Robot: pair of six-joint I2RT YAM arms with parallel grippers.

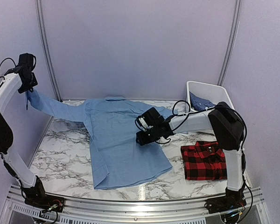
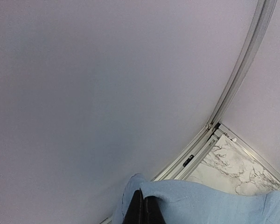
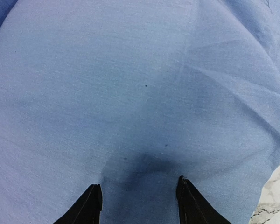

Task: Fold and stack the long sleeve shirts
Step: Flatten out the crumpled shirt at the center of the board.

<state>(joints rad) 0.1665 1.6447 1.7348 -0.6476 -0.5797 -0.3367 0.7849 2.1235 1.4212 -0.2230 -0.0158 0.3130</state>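
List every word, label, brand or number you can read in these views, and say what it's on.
None readable: the plain light blue cloth shirt, the folded red-and-black plaid shirt and the white plastic bin show no legible print in any view.

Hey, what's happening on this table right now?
Two robot arms are handling a plain light blue button-up cloth shirt spread on the marble table. The left arm's jaws are shut on the end of one sleeve, holding it raised out sideways. The right arm's jaws stand open over the shirt's body. A folded red-and-black plaid shirt lies nearby, and a darker blue shirt sits in the white plastic bin.
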